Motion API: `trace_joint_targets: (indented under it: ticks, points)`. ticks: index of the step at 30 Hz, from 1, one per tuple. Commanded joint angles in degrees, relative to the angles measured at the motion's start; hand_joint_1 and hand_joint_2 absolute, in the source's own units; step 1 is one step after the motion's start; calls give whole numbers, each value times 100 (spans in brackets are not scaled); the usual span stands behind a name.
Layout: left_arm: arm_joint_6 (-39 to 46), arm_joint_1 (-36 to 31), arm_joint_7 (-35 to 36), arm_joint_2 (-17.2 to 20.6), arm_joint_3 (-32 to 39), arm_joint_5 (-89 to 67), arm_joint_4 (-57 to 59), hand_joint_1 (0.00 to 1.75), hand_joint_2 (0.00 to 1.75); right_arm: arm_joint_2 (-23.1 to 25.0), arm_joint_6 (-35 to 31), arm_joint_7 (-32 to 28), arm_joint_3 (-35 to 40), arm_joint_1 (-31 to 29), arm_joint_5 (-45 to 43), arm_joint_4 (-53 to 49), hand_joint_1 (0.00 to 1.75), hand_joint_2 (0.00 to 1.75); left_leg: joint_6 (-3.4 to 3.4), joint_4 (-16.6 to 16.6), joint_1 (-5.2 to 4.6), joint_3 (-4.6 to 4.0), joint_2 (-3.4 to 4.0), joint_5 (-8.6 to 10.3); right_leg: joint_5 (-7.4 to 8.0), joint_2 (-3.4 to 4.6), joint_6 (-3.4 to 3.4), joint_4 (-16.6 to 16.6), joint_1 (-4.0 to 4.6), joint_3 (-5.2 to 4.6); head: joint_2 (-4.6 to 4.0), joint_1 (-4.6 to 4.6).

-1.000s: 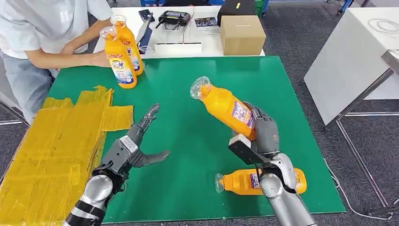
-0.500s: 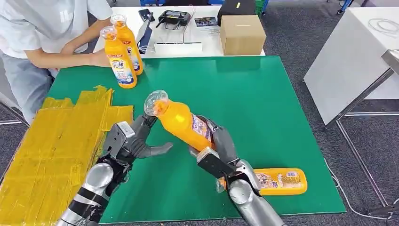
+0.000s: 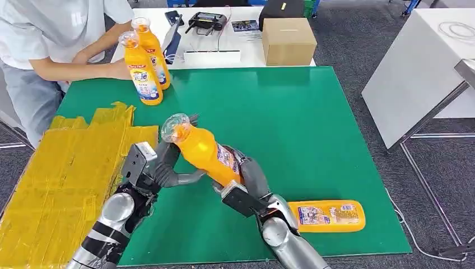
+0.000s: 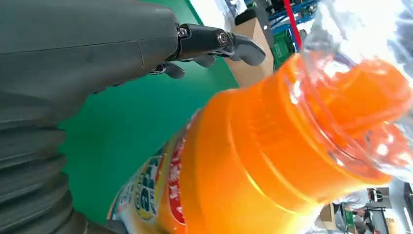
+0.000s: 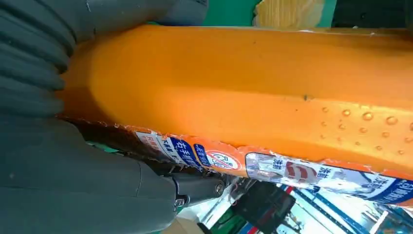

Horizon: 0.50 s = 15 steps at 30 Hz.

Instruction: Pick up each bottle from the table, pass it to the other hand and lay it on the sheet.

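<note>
The held bottle is tilted, its long axis running from base at about 4 o'clock to clear cap at 10 o'clock in the head view, over the green mat. The right hand grips its lower body, and the fingers cover much of the label there. The cap end sits in the spread of the left hand, between its fingers and thumb. That hand's fingers are apart and not wrapped around the bottle; whether they touch it is hard to tell. In the left wrist view the bottle's neck lies at the right, away from the thumb.

A second bottle lies flat at 4 o'clock, partly behind the right forearm. Two more bottles stand at 11 o'clock by a person's arm. The yellow sheet lies at 9 o'clock.
</note>
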Motion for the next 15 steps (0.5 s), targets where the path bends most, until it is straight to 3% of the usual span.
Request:
trace_joint_targets:
  ticks: [1, 15]
  points:
    - [-2, -267, 25, 106, -119, 25, 358, 0, 175, -12, 39, -8, 231, -259, 18, 515, 175, 175, 0, -4, 2, 27, 0, -8, -6, 2, -3, -7, 2, 28, 0, -2]
    - [-475, -247, 50, 16, -144, 861, 401, 0, 175, 87, 108, -82, 495, -449, -123, 808, 175, 175, 0, -4, 2, 27, -3, -8, -7, 0, -3, -7, 1, 28, 0, -4]
